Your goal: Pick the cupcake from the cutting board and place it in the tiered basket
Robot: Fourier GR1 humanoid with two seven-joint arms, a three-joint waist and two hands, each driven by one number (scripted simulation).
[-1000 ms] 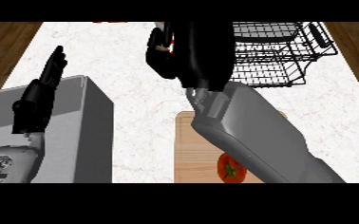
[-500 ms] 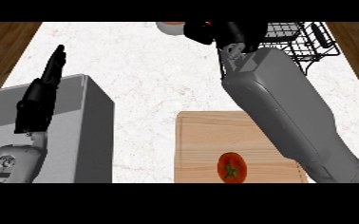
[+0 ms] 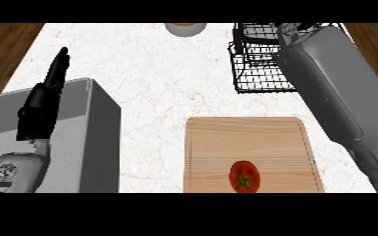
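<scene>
One tomato (image 3: 244, 176) on one cutting board (image 3: 251, 135); one tiered basket (image 3: 258, 70); left hand (image 3: 46, 100) fingers straight; right hand unseen.

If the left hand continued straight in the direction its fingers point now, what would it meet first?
The left hand rests open at the view's left, fingers pointing toward the counter's far edge. Along that line only bare counter shows, so the way looks free. The object at the far edge lies well to the right of it, though height is unclear.

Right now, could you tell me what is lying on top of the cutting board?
Only a tomato lies on the cutting board, near its front edge. No cupcake shows there. The right forearm reaches over the tiered basket and covers part of it, so its contents cannot be fully seen.
</scene>
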